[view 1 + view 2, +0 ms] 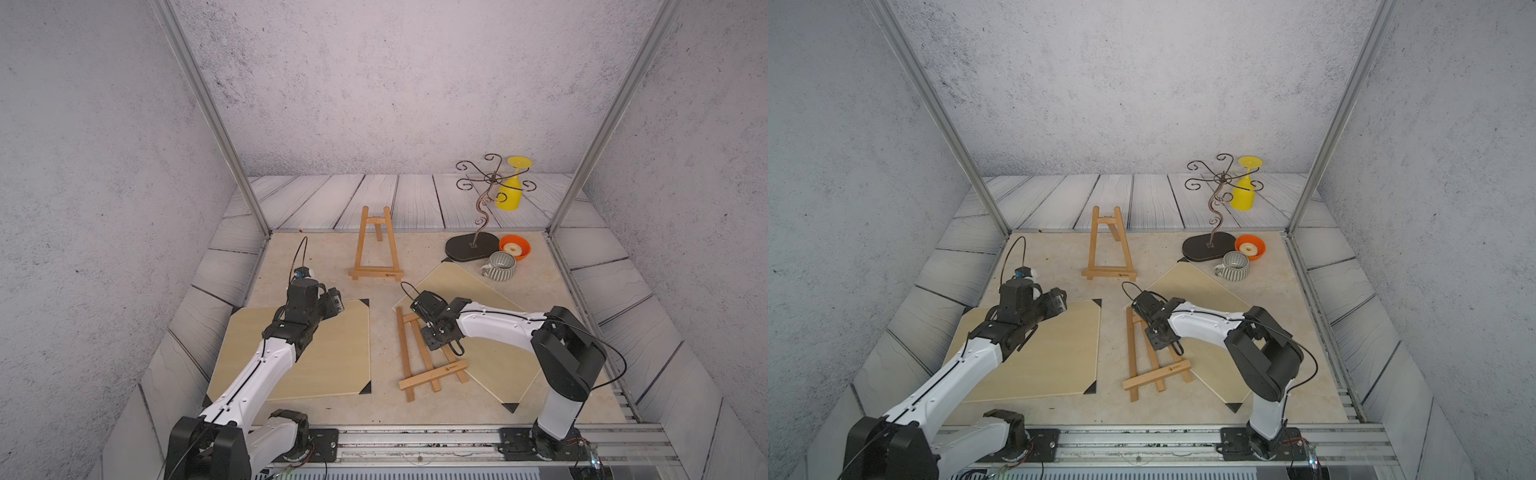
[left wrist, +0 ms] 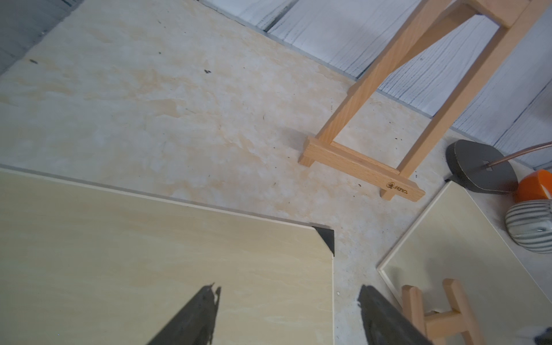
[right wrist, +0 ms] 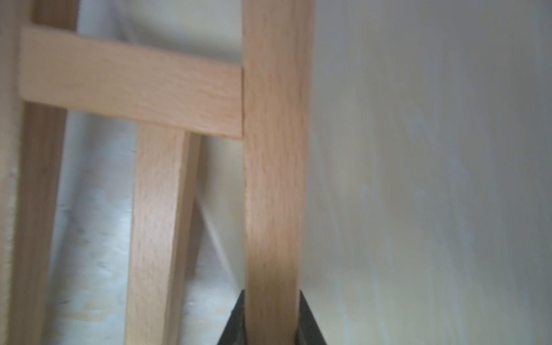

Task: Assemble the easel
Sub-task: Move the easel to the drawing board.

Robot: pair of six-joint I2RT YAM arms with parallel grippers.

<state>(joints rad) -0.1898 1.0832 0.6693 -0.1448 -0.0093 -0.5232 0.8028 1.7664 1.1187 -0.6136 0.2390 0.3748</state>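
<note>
Marbled tabletop (image 1: 324, 257), left board (image 1: 332, 353), right board (image 1: 494, 370), upright easel (image 1: 376, 272), flat easel (image 1: 432, 374) seemingly overlapping one, stand (image 1: 471, 249), mug (image 1: 500, 266), bowl (image 1: 515, 247)

The lying easel (image 1: 404, 353) is bare matt wood, the rack (image 1: 461, 249) thin dark metal wire.

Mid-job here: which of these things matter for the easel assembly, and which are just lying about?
Job: flat easel, clamped by the right gripper; standing easel; probably left board and right board.
Lying about: wire stand, yellow goblet, orange bowl, striped mug.
</note>
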